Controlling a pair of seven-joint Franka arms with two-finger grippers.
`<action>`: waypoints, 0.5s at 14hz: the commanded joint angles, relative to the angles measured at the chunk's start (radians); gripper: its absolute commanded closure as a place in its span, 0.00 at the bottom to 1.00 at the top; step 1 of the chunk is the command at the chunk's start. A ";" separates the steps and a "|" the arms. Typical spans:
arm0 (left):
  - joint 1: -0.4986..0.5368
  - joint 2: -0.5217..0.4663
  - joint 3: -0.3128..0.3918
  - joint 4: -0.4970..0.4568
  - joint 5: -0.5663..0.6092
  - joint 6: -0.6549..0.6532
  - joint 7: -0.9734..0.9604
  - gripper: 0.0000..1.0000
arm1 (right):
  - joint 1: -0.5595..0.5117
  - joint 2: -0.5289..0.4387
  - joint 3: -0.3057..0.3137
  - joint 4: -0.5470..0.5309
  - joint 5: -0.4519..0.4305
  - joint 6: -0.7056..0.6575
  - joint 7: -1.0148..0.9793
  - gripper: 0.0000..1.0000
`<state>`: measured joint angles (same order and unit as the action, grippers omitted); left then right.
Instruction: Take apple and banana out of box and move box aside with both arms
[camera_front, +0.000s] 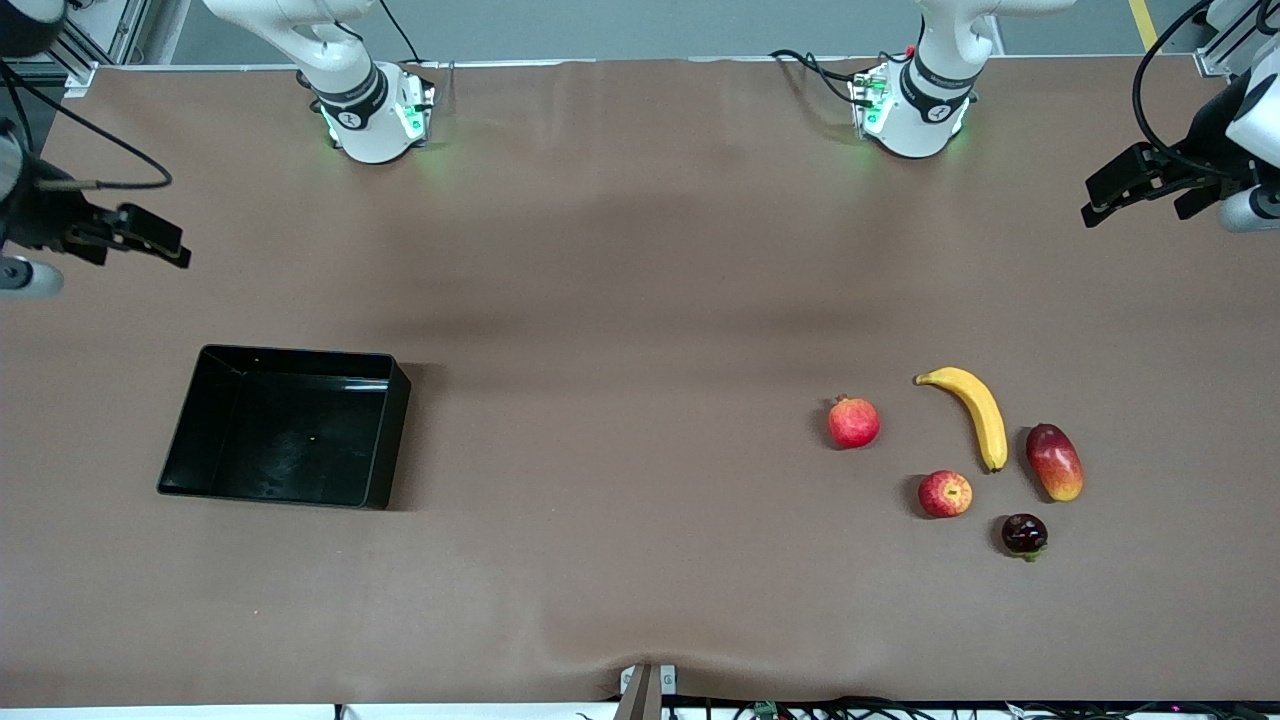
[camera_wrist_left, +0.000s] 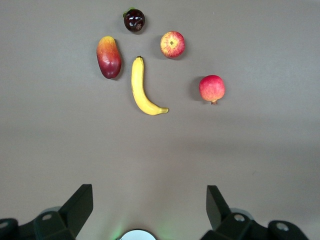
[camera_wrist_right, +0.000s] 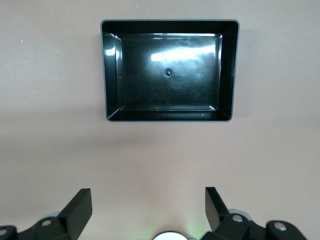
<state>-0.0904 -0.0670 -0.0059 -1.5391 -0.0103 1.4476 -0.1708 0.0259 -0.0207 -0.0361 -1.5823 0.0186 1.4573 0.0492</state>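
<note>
Hanging in the air at the left arm's end of the surface (camera_front: 640, 250), the left pincer (camera_front: 1150, 190) stands spread wide and holds nothing; its wrist view shows both black fingers (camera_wrist_left: 80, 205) far apart with only bare brown cover between them. The fruits lie well apart from this pincer, none touching it or each other: the banana (camera_front: 975, 410) with its curve open toward the apple (camera_front: 945, 493), the pomegranate (camera_front: 853, 421) beside them toward the right arm's end, the mango (camera_front: 1054, 461) just beside the banana, and a small dark round fruit (camera_front: 1024, 534) nearest the front camera. What kind of fruit that dark one is cannot be told. The right pincer (camera_front: 150, 240) hovers over the right arm's end of the surface, likewise spread wide and empty, its fingers (camera_wrist_right: 80, 207) well apart in its wrist view. The black box (camera_front: 380, 430) sits on the surface well clear of this pincer, nearer the front camera than the spot under it, with nothing inside but reflections on its glossy floor. Both arms are cut off by the front view's edges, so only their bases, their pincers and part of each wrist show.
</note>
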 joint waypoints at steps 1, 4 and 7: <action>0.005 0.001 -0.003 0.013 -0.004 -0.021 0.014 0.00 | 0.011 0.007 -0.002 0.034 -0.005 -0.026 0.008 0.00; 0.009 0.000 -0.002 0.014 0.001 -0.021 0.014 0.00 | 0.009 0.008 -0.004 0.041 -0.005 -0.034 0.006 0.00; 0.014 0.003 0.000 0.030 0.004 -0.021 0.019 0.00 | 0.003 0.011 -0.008 0.071 0.003 -0.040 0.008 0.00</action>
<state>-0.0851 -0.0665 -0.0048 -1.5328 -0.0103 1.4459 -0.1708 0.0260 -0.0195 -0.0386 -1.5537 0.0187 1.4378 0.0491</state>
